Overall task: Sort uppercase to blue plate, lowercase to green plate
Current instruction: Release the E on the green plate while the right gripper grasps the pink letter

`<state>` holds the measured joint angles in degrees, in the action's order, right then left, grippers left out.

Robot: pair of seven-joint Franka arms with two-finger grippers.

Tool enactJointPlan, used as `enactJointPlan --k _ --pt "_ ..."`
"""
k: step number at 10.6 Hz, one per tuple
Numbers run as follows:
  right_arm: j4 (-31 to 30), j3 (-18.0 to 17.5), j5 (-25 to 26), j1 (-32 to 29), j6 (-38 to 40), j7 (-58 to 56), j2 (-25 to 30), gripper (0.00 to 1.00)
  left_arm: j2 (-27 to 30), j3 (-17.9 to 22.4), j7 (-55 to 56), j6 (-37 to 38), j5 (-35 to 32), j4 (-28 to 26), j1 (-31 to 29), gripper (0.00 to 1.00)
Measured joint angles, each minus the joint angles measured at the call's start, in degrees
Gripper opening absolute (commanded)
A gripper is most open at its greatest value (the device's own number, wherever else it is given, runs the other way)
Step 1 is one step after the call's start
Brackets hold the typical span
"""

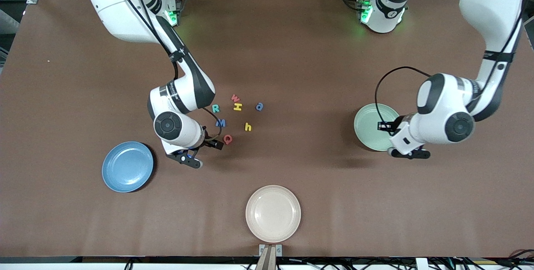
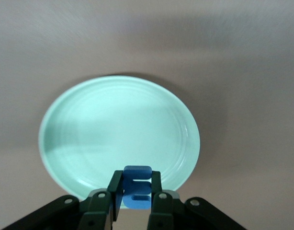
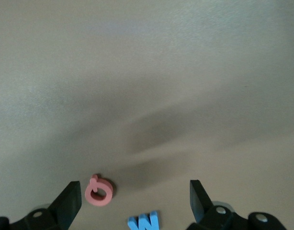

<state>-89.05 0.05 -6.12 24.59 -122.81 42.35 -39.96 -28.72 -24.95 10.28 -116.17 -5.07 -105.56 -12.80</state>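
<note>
Green plate (image 2: 89, 124), seemingly bare inside

Foam letters (image 1: 237, 107): R, H, M, Q, perhaps w.

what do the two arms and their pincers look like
Both arms are glossy white with dark grey joint bands and round dark caps, and green lights glow at their bases. Thin black cables run along them. The left pincer and right pincer have black fingers on black mounts with small screws.
</note>
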Motion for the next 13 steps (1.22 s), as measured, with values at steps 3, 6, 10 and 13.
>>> enactJointPlan --k 3,6,10,13 --pt "0.4 0.0 0.1 2.1 -2.3 1.2 -1.7 1.00 0.0 0.4 1.3 -6.8 -3.4 -7.3 0.1 0.14" --pt "0.7 0.1 0.5 4.8 -6.8 1.8 -3.4 1.00 0.1 0.5 3.5 -7.3 -4.9 -9.6 0.1 0.14" --pt "0.0 0.1 2.9 5.6 -9.1 1.8 -4.7 1.00 0.2 0.5 4.8 -7.5 -4.9 -10.4 0.1 0.60" --pt "-2.9 0.1 2.9 5.7 -13.6 1.8 -5.1 1.00 0.4 0.6 5.1 -7.5 -4.9 -10.4 0.1 0.76"
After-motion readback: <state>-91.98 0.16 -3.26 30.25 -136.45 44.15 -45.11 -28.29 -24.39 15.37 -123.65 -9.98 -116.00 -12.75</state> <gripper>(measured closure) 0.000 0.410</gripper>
